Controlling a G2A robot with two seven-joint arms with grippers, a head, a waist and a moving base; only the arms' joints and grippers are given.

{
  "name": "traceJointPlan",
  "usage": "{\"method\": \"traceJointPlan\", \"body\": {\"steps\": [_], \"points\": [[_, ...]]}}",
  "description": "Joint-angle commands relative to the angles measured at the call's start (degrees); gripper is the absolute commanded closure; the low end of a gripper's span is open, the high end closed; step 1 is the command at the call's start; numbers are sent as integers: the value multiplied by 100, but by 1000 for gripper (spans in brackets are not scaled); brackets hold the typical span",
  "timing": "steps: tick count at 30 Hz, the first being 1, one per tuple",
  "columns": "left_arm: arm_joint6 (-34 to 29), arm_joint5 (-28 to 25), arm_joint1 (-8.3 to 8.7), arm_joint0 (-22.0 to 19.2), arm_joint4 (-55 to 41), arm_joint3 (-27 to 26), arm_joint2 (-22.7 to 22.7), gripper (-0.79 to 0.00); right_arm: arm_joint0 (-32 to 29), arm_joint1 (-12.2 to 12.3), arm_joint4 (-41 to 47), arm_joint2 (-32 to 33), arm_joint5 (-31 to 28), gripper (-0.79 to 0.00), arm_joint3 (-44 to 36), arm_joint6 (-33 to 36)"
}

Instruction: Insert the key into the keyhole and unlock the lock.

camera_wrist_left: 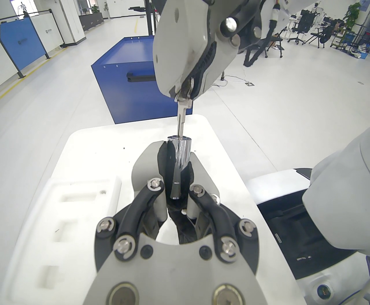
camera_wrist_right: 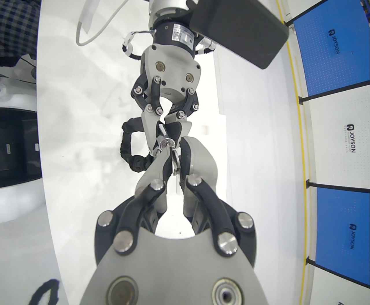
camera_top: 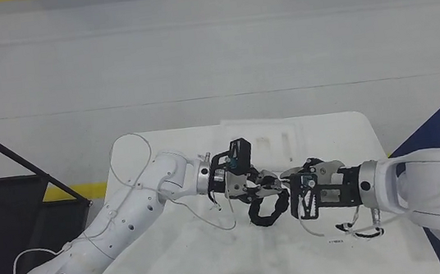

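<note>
Above the desk, near its middle, the left pincer is clamped on the chrome lock cylinder. Its two black pads press the sides of the cylinder, and the end with the keyhole points away from the wrist, toward the other arm. The right pincer faces it from the opposite side, tip to tip. It is slightly open around the head of the silver key, and the blade stands out from between the pads. The blade is in one line with the cylinder. Its tip touches the keyhole face, and most of the blade is outside. How deep the tip sits, I cannot tell. From the cylinder the black cable of the lock hangs down in a loop between the two pincers, over the desk. Farther away, a white foam tray with rectangular hollows lies at the far edge of the desk. A blue cabinet stands on the floor beside the desk.
</note>
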Motion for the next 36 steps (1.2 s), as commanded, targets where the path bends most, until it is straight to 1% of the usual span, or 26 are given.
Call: {"method": "traceJointPlan", "body": {"steps": [1,4,9,13,19,25,33,34,35,36], "points": [[10,0,5,-4,7,-13,9,0,-43,4,119,22,99,0,13,0],[14,0,11,-10,33,-37,24,0,-98,7,350,52,394,0,13,115],[13,0,11,-20,81,-60,40,0,-184,4,938,142,1147,0,-6,340],[-12,0,4,-38,179,-87,21,0,-253,5,1370,233,1621,0,79,485],[13,126,-20,46,530,-220,-100,0,-392,4,1693,336,2123,0,43,575],[5,313,-35,138,837,-385,-227,0,-514,-1,1944,366,2722,0,-27,828],[-110,461,-31,295,1164,-601,-378,0,-559,-40,2121,324,3238,0,-65,746],[-98,459,-34,313,1147,-600,-394,0,-549,-43,2114,323,3238,-336,-69,752],[-76,462,-38,332,1118,-584,-411,0,-545,-46,2127,318,3236,-785,-71,752],[-45,456,-42,350,1073,-560,-430,0,-537,-51,2166,326,3222,-785,-76,713]]}}
